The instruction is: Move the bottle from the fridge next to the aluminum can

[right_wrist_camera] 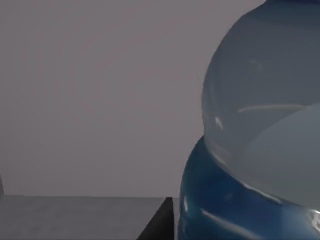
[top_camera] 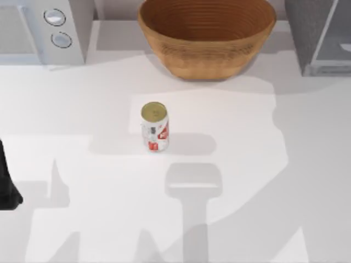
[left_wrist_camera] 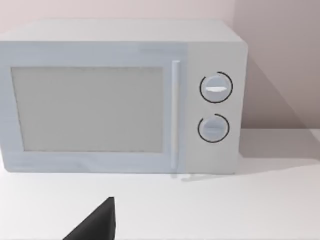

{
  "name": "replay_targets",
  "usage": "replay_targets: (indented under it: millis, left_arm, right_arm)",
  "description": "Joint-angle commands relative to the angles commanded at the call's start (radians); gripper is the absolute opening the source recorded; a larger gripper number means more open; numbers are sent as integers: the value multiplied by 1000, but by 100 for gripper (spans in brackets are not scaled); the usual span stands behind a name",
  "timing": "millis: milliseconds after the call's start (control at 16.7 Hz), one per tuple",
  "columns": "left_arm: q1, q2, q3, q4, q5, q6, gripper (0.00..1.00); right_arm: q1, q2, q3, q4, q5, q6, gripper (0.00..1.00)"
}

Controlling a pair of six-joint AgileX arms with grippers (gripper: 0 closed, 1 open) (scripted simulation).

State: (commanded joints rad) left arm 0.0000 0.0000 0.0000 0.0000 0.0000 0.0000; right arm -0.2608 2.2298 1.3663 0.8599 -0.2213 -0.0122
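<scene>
The aluminum can stands upright near the middle of the table, white with red markings and a dull gold top. The grey speckled fridge sits at the back right corner. The bottle looms very close in the right wrist view, clear above and blue below, with the fridge's grey inner wall behind it. A dark piece of my right gripper shows right beside the bottle's base. My left arm rests at the table's left edge, and a dark tip of my left gripper points toward the white appliance.
A white appliance with two round knobs stands at the back left. A large woven wooden bowl sits at the back centre, behind the can. White tabletop lies open around the can.
</scene>
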Motion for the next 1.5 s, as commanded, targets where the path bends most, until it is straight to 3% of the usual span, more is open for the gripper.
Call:
replay_targets:
  millis: [420, 1020, 1500]
  left_arm:
    - [0, 0, 0, 0, 0, 0, 100]
    - [0, 0, 0, 0, 0, 0, 100]
    - [0, 0, 0, 0, 0, 0, 100]
  right_arm:
    - [-17, -45, -69, 33, -6, 8, 0]
    - [-89, -355, -599, 235, -96, 4, 0]
    - [-80, -370, -637, 262, -90, 7, 0]
